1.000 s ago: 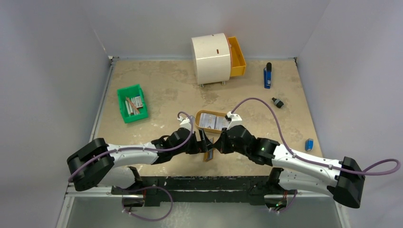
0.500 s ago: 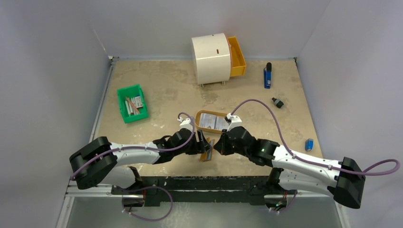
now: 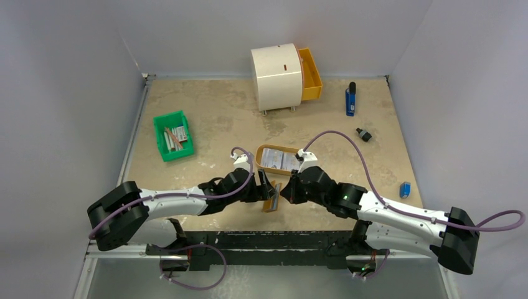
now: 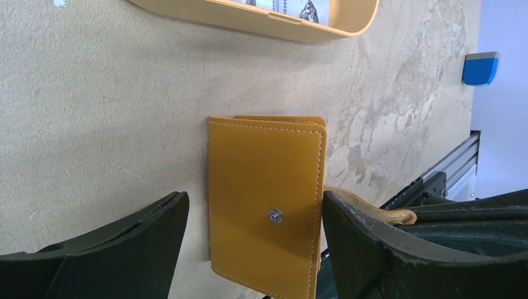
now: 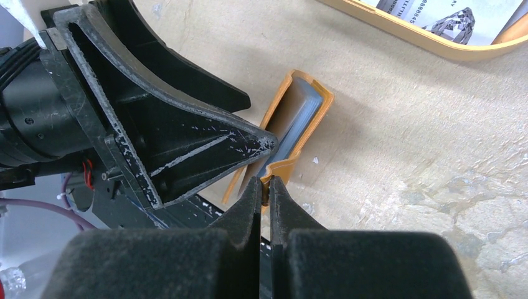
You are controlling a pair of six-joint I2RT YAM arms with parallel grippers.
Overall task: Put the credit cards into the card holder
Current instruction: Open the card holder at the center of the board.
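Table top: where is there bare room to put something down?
Widest bare patch: far left, between the green bin and the white cabinet, running down to the tray. Crowded: near centre, where left gripper and right gripper meet at the card holder.

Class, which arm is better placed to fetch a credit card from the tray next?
Left, probably: the left gripper is open and empty, facing the card holder; the right gripper is shut on an edge of the card holder.
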